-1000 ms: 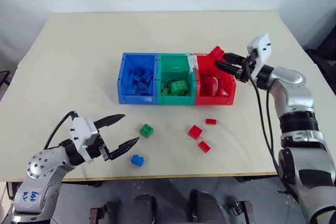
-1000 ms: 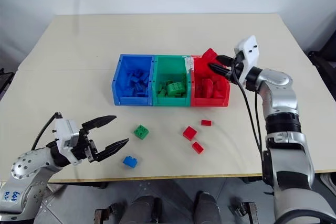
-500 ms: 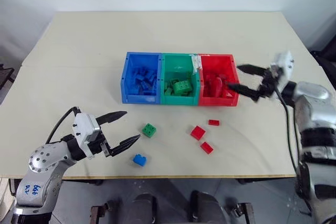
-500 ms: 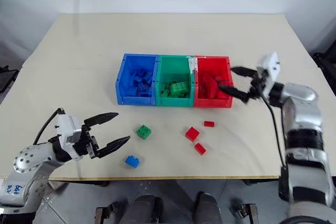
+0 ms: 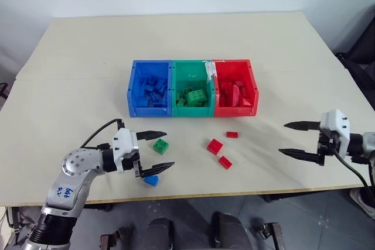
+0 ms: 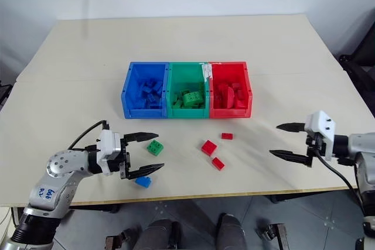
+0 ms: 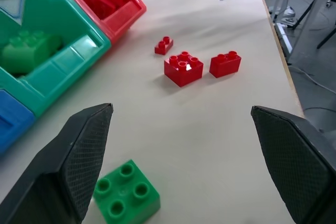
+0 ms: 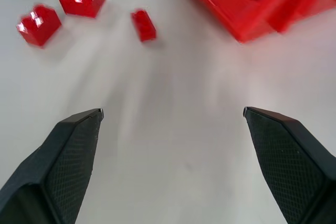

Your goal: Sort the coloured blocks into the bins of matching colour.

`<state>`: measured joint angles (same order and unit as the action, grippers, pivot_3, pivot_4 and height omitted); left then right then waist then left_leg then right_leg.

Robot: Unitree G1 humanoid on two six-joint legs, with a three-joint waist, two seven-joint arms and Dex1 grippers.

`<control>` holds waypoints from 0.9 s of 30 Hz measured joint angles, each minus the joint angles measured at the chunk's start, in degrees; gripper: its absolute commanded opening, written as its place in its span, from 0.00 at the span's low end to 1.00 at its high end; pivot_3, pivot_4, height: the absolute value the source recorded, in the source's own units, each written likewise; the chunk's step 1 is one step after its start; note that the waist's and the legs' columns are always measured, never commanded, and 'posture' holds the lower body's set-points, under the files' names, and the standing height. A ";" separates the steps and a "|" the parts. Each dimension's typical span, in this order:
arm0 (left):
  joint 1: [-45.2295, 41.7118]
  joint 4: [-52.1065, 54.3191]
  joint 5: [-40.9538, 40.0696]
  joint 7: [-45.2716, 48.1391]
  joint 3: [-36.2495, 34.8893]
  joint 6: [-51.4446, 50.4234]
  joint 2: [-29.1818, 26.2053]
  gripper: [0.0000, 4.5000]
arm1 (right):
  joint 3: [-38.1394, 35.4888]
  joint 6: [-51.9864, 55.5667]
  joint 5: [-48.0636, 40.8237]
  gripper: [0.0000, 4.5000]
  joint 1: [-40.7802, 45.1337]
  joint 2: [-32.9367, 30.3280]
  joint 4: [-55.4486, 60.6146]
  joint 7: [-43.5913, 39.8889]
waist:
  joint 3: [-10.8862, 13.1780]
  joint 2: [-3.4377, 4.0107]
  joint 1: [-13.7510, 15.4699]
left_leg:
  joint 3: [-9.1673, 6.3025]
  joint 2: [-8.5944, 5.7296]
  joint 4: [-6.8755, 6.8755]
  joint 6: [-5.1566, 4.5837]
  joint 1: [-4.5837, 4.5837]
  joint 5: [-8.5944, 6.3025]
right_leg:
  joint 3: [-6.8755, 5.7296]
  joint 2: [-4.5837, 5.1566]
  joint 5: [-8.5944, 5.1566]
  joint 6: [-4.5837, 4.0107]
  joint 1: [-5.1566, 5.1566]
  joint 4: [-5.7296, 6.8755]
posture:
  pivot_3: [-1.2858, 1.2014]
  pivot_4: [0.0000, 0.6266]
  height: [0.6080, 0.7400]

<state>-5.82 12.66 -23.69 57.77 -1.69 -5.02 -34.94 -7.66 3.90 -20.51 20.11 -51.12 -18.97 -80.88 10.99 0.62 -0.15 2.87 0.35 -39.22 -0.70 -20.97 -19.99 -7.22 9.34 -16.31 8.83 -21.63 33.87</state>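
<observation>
I see the pale desk (image 5: 82,86) first, wide and bare behind and to both sides of the bins, with its front edge running just below both arms. The three joined bins sit mid-desk, well back from every edge: blue bin (image 5: 133,86) on my left, green bin (image 5: 190,69) in the middle, red bin (image 5: 253,86) on my right, each holding bricks of its own colour.

My left gripper (image 5: 159,150) hangs over the front-left part of the desk, jaws spread wide and empty, pointing toward the right. My right gripper (image 5: 293,139) hangs over the front-right corner region, close to the desk's right edge, jaws spread wide and empty too, pointing left across an open stretch of surface.

Five loose bricks lie between the bins and the front edge. The green brick (image 5: 160,145) lies between the left jaws as I see it from above; in the left wrist view it (image 7: 126,199) is just beside one finger (image 7: 79,156). The blue brick (image 5: 151,180) lies under the nearer left finger, close to the front edge. Three red ones lie apart in the middle: a square red brick (image 5: 215,146), a smaller red brick (image 5: 225,162) nearer the edge, and the smallest red brick (image 5: 232,134) nearest the red bin.
</observation>
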 measured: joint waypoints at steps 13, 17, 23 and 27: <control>12.10 7.12 -0.06 -3.84 -6.62 0.00 -2.06 1.00 | 15.76 0.34 11.91 0.79 15.77 11.67 -7.13 5.90 | -0.01 -0.02 0.59 | -0.25 -0.16 -0.04 -0.03 -0.18 -0.02 | -0.13 0.11 0.00 -0.01 -0.02 -0.03 | 0.52 0.24 1.00; 13.08 7.91 -0.06 -5.18 -6.81 -0.21 -2.06 1.00 | 17.31 -3.63 13.81 0.48 17.16 11.63 -8.54 4.32 | -0.01 -0.02 0.23 | -0.24 -0.15 -0.04 -0.03 -0.17 -0.02 | -0.14 0.09 0.00 -0.01 -0.01 -0.02 | 0.52 0.24 1.00; 13.02 8.83 -0.06 -5.73 -6.84 -0.21 -2.06 1.00 | 18.22 -3.52 13.61 0.10 17.24 10.99 -7.38 1.75 | -0.01 -0.02 0.12 | -0.24 -0.14 -0.04 -0.03 -0.15 -0.02 | -0.14 0.09 0.00 -0.01 0.01 -0.01 | 0.52 0.24 1.00; 12.57 8.80 -0.15 -6.03 -6.84 -0.21 -1.63 1.00 | 14.06 3.20 7.42 0.10 16.91 11.20 -3.35 1.48 | 0.01 0.00 0.13 | -0.26 -0.12 -0.04 -0.03 -0.18 -0.02 | -0.15 0.09 0.00 -0.01 -0.01 -0.02 | 0.52 0.24 1.00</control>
<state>6.74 21.46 -23.85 51.74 -8.53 -5.23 -36.57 6.40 7.09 -13.09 37.01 -39.93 -22.32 -79.40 11.00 0.62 -0.02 2.61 0.23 -39.26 -0.73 -21.15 -20.01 -7.36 9.43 -16.31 8.82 -21.63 33.84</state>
